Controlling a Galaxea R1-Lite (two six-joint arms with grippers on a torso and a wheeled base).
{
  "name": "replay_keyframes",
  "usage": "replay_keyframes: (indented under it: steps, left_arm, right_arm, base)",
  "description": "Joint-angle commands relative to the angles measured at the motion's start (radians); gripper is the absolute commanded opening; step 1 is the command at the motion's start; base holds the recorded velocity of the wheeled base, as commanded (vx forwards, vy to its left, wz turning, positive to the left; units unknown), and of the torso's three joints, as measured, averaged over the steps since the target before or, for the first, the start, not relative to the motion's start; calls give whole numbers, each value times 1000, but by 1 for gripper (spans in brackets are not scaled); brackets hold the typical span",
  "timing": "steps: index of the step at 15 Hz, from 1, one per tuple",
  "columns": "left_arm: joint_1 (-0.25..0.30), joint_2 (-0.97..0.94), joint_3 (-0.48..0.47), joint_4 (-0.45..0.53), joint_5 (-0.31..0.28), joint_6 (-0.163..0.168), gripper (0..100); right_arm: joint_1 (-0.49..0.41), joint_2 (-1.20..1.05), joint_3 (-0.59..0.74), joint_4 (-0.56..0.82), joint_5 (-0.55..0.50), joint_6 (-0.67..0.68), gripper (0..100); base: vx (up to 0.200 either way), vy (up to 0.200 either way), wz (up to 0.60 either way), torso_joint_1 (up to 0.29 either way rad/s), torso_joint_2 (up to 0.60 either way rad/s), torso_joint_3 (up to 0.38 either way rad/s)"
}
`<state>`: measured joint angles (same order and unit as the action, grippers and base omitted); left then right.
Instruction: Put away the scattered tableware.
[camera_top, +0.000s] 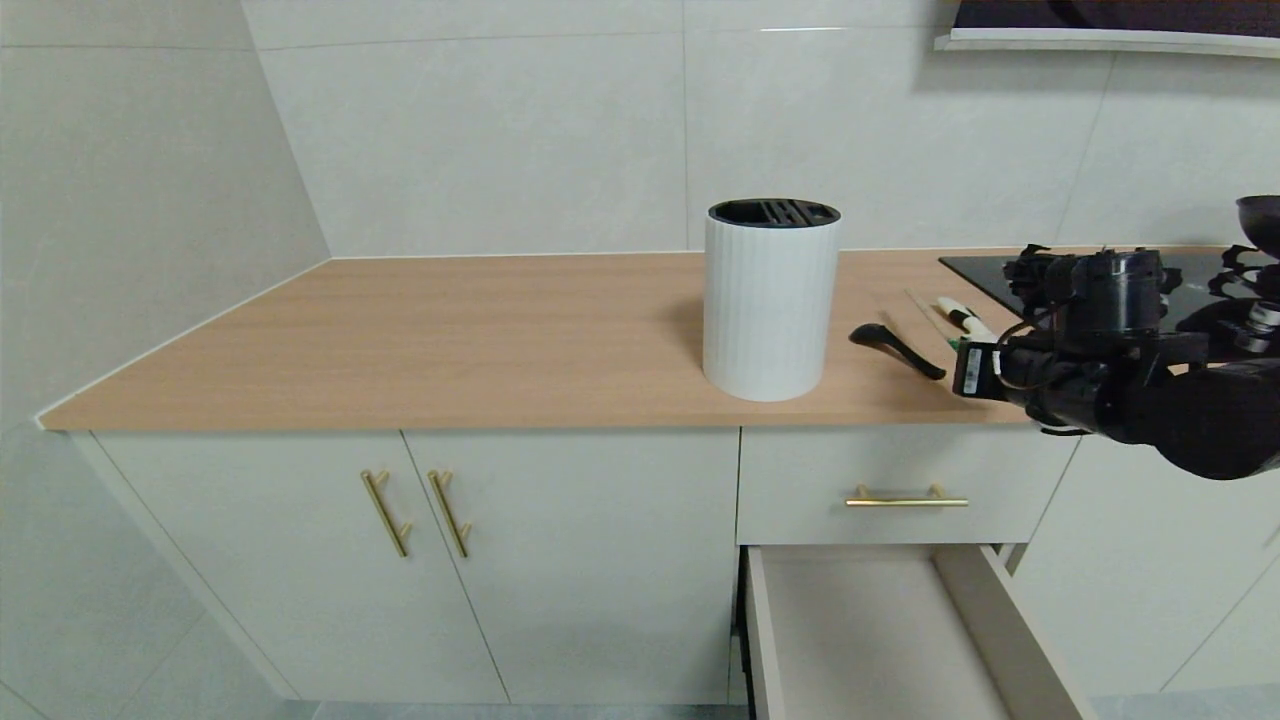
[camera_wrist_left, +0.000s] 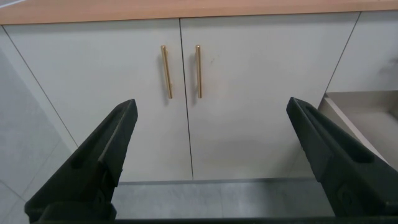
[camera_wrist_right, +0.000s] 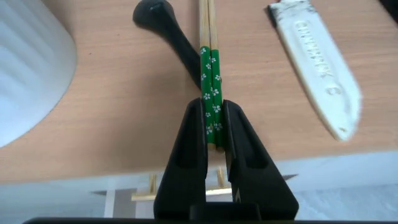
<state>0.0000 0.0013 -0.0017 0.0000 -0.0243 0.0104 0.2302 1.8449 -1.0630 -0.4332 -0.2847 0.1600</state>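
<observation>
Chopsticks (camera_wrist_right: 210, 74): one pair, pale wood with green flower-patterned ends, side by side. They are at the front edge of the wooden countertop (camera_top: 450, 340), green ends toward the edge, between a black spoon and a white knife.

Right gripper (camera_wrist_right: 214, 115): fingers clamped on the green ends of the chopsticks, one finger on each side, at the counter's front edge.

Black spoon (camera_wrist_right: 168, 31): flat on the countertop, its handle running in against the chopsticks. Whether the two touch cannot be told.

White knife (camera_wrist_right: 317, 62): flat on the countertop on the chopsticks' other side, apart from them.

Utensil holder (camera_top: 770, 300): white ribbed cylinder with a black slotted top, upright on the countertop just beside the spoon.

Drawer (camera_top: 880, 640): pulled out, below the counter beneath the holder and the right gripper.

Cooktop (camera_top: 990, 275): black glass, set into the counter behind the knife.

Left gripper (camera_wrist_left: 211, 109): fingers spread wide, holding nothing, low in front of the cabinet doors (camera_wrist_left: 186, 124) with gold handles.
</observation>
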Motion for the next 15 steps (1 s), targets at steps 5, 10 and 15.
replay_keyframes:
  steps: [5,10,15]
  left_arm:
    - [0,0,0,0,0,0,100]
    - [0,0,0,0,0,0,100]
    - [0,2,0,0,0,0,100]
  right_arm:
    - [8,-360,95,291,42,52,0]
    - [8,-564,239,406,185,32,0]
    - [11,-592,308,409,242,-59,0]
  base:
    - [0,0,0,0,0,0]
    - [0,0,0,0,0,0]
    - [0,0,0,0,0,0]
